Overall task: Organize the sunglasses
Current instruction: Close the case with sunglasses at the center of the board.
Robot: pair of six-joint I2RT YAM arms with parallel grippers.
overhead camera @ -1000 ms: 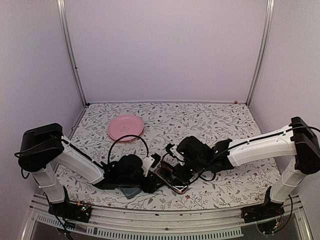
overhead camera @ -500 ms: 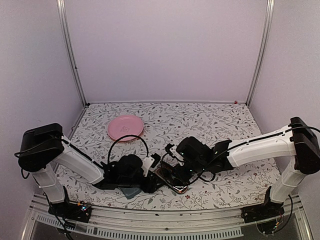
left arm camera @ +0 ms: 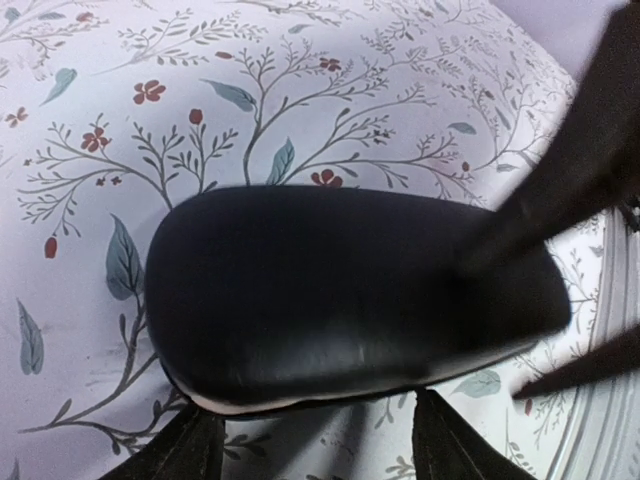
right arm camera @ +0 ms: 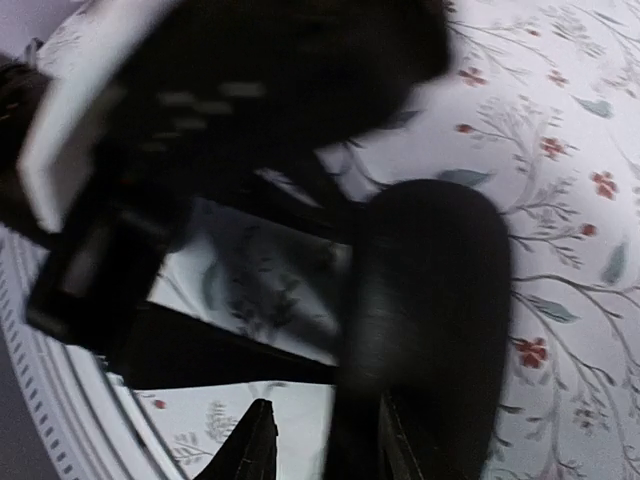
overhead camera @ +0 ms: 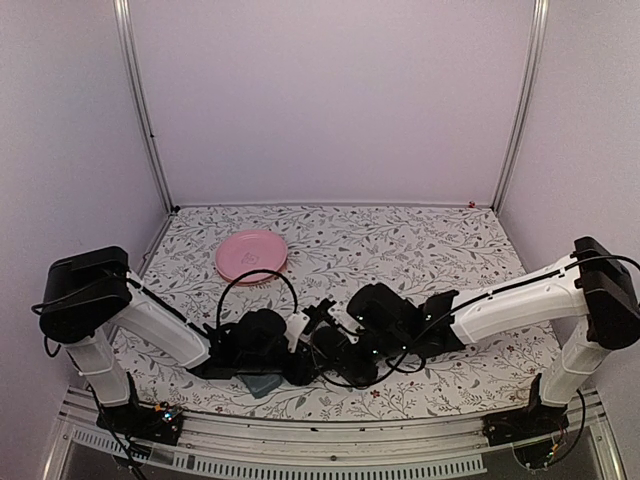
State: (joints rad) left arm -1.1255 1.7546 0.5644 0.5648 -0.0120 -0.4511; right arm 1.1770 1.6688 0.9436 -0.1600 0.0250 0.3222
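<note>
Your left gripper (left arm camera: 316, 425) sat low at the near centre of the floral table (overhead camera: 400, 240). Its two fingers (left arm camera: 190, 450) stood well apart with nothing clamped between them, their tips right at the near edge of the black case (left arm camera: 340, 290). That case lay flat on the cloth, closed or very nearly so, with a pale sliver showing along its near rim. Your right gripper (right arm camera: 325, 415) was at the same case from the right side. Its wrist view was smeared: the fingers showed a small gap, but I couldn't tell whether they gripped the case or only lay against it. The sunglasses? Out of sight in every view, so I couldn't tell you where they were. The grey-blue cloth (overhead camera: 263, 383) poked out just near of your left gripper. The pink plate (overhead camera: 251, 255) sat well apart, far left.
</note>
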